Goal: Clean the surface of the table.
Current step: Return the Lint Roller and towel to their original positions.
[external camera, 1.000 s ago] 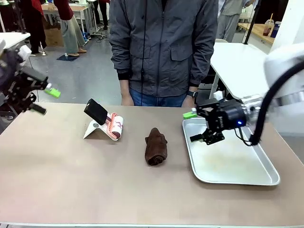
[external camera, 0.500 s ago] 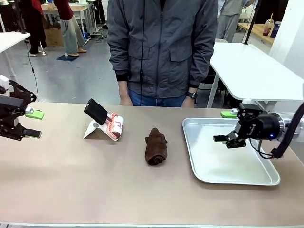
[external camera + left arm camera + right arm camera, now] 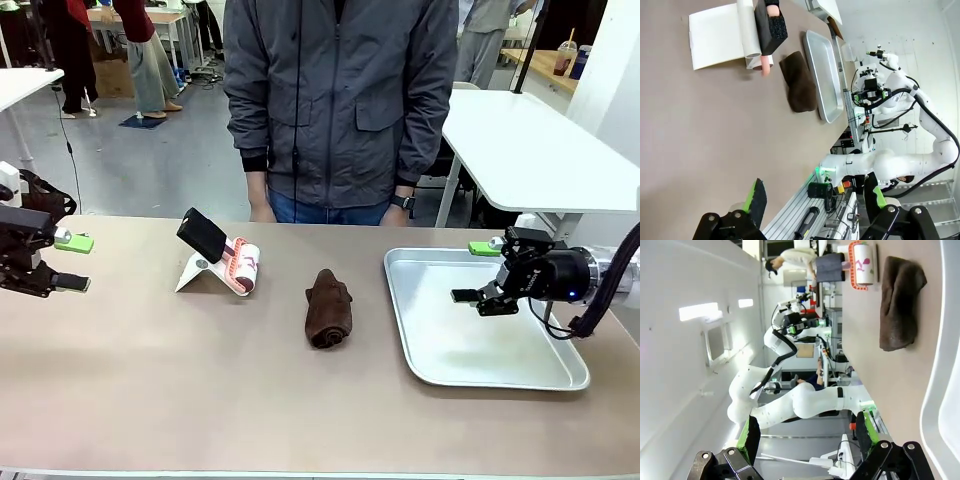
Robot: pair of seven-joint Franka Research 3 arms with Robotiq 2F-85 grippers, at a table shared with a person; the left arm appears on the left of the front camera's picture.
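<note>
Broadly, the desk [image 3: 150,380] spans the whole front view, its taupe top running from the near edge to the person [image 3: 340,100] standing at the far side. Near its middle lies a rolled brown cloth [image 3: 328,308], resting directly on the top. To the cloth's left, toward the far edge, a white folded stand [image 3: 200,272] carries a black sponge-like block [image 3: 202,234], and a pink-and-white patterned roll [image 3: 243,266] lies just beside it. On the robot's right part of the desk sits a silver metal tray [image 3: 470,375], apart from the cloth.

The right tool [image 3: 476,272] hangs above the tray's far half, turned sideways toward the middle of the desk, its green-padded fingers spread wide with nothing between them. The left tool [image 3: 72,263] hovers over the desk's left end, also turned sideways, fingers parted and empty.

From the left wrist view the cloth [image 3: 797,82] lies between the tray [image 3: 822,75] and the stand [image 3: 715,35]. The right wrist view shows the cloth [image 3: 900,300] beside the tray's rim [image 3: 932,390].
</note>
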